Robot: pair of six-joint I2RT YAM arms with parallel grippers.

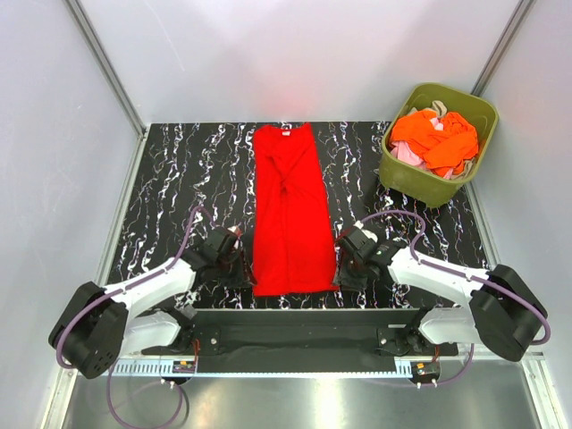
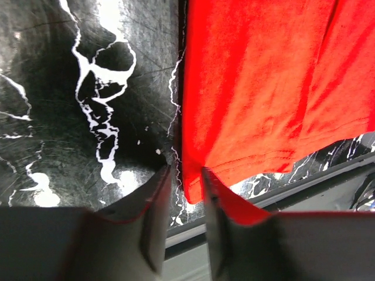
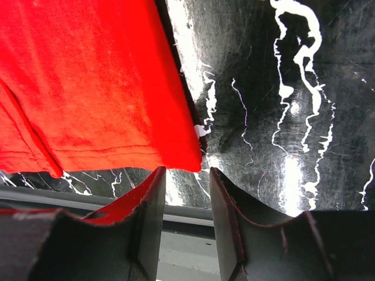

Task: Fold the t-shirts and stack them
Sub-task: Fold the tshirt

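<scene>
- Red t-shirt [image 1: 290, 210] lies down the middle of the table [image 1: 188, 179], sides folded in to a narrow strip. Collar is toward the far edge, hem at the near edge.
- Crosswise fold not yet made; nothing stacked.
- Orange, pink and beige t-shirts [image 1: 438, 138] are heaped in the olive bin [image 1: 429, 183] at the far right corner.
- Left end effector [image 2: 184, 175]: jaws parted at the near-left hem corner.
- Right end effector [image 3: 186, 175]: parted at the near-right corner. Neither clamps cloth.
- Bare table flanks the strip; the hem sits close to the near edge.
</scene>
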